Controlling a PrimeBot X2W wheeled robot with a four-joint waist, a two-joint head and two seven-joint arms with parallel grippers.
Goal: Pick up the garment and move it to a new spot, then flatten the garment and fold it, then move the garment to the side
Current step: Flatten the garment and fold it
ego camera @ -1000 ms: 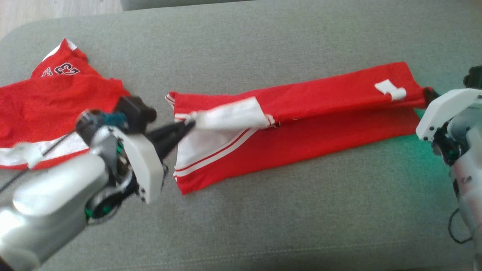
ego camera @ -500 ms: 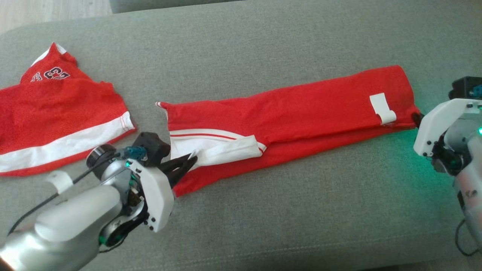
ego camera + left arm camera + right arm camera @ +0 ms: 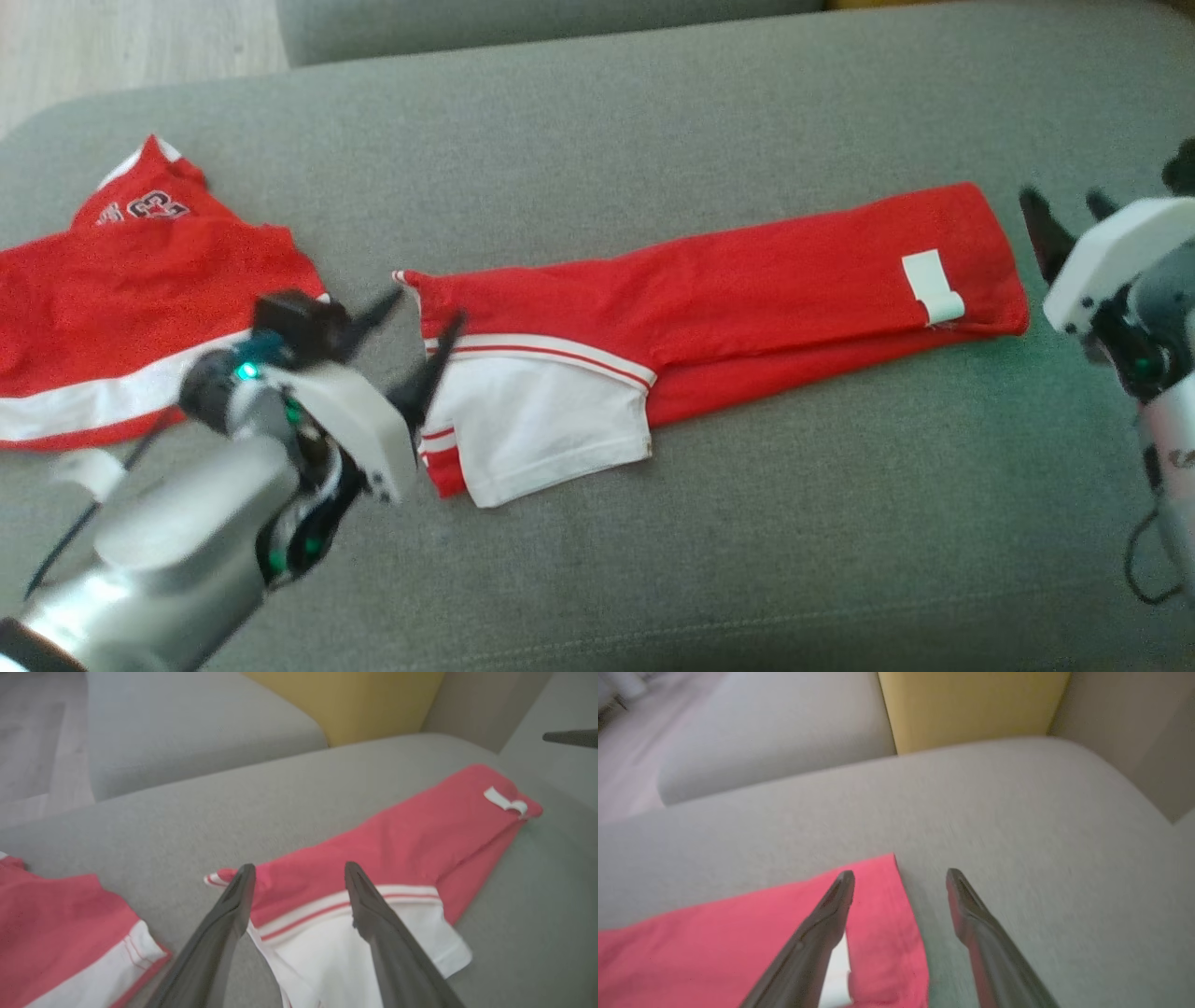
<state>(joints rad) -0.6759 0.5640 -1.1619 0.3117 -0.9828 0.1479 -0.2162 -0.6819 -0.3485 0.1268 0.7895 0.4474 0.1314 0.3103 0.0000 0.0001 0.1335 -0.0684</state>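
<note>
Lying folded into a long strip on the grey fabric sofa cushion (image 3: 700, 560), the red-and-white jersey garment (image 3: 728, 308) is held by neither arm: the left gripper (image 3: 427, 310) at its striped end and the right gripper (image 3: 1061, 198) beside its tagged end stand spread and empty, presumably letting the fold settle.

Tools (image 3: 428, 306) (image 3: 1059, 194) now apart, seemingly off garment (image 3: 747, 289)

Hovering with left claw (image 3: 300, 868) spread wide over the white-banded end of the garment (image 3: 397, 835), stretched flat toward the sofa's (image 3: 233, 802) right edge; well apart from another red cloth (image 3: 60, 933) by the left edge.
</note>
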